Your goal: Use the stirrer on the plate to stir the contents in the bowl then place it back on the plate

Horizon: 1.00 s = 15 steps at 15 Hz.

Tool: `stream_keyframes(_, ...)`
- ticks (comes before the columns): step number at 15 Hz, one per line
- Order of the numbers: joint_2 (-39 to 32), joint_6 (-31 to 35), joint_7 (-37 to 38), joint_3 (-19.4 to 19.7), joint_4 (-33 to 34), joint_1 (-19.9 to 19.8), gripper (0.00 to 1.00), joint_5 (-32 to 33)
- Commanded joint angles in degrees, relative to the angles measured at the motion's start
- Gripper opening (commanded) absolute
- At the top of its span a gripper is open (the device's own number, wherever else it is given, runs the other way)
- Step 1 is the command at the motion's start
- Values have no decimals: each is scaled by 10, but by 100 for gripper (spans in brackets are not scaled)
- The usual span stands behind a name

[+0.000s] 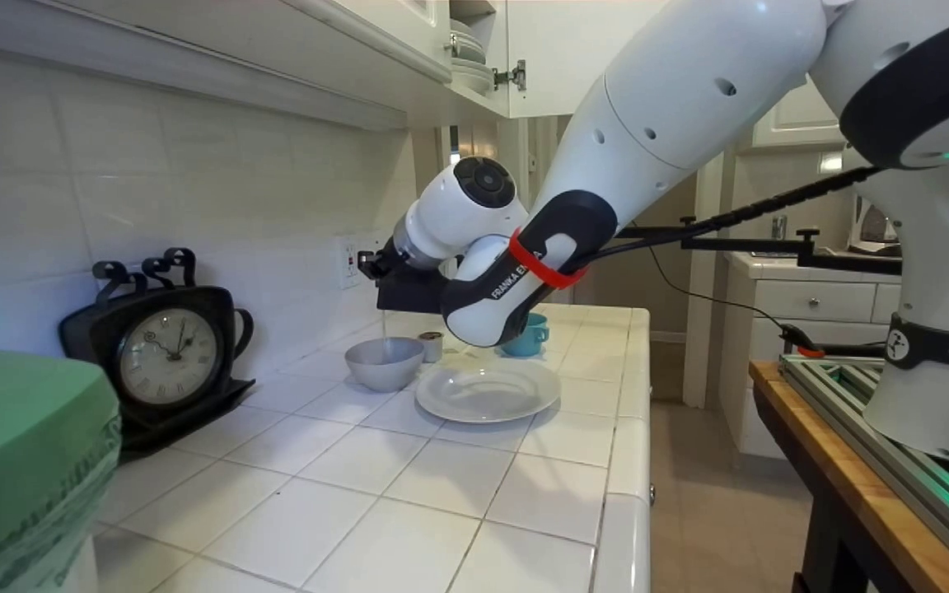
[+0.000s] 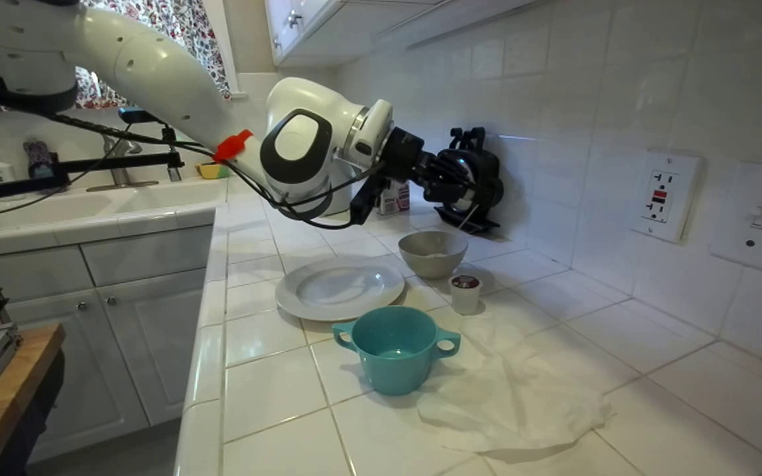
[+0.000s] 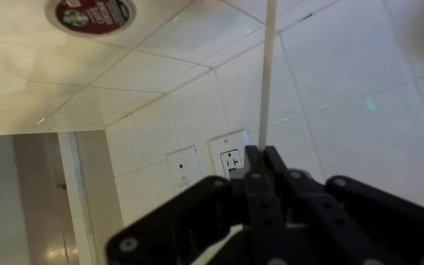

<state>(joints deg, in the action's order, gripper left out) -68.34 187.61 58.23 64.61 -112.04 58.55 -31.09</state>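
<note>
We're clamping the pincer [image 3: 262, 150] on the stirrer [image 3: 267, 66], which is slanting down to the bowl [image 2: 430, 264]. We're not seeing clearly whether its tip is sitting inside or only reaching the rim. Guessing we're at the stirring step. Risks: with a wide sweep we're likely hooking the rim and dragging the bowl, which is looking light, into the pod [image 2: 465, 297] just beside it. With too much downforce we're risking bending the stirrer or pivoting it, since we're gripping such a thin thing. If it's ending up askew, we're facing a bad put-back: the plate [image 2: 340, 291] is sitting near the bowl on the tabletop [image 2: 268, 400], and a stirrer landing across the edge could be rolling off as we're letting go.
</note>
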Motion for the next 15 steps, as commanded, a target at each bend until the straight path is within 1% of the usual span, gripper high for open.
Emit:
stream_keyframes(1,52,-21,-37,-6,-33,9,1,13)
stream_keyframes(4,45,-33,-34,7,-39,14,1,8)
stream_keyframes(6,23,-36,-21,21,-36,16,1,2)
stream_keyframes(8,-10,-39,-4,43,-31,21,1,-7)
stream_keyframes(10,-21,-39,0,50,-27,20,1,-6)
stream_keyframes(15,-45,-22,11,42,-10,14,1,-8)
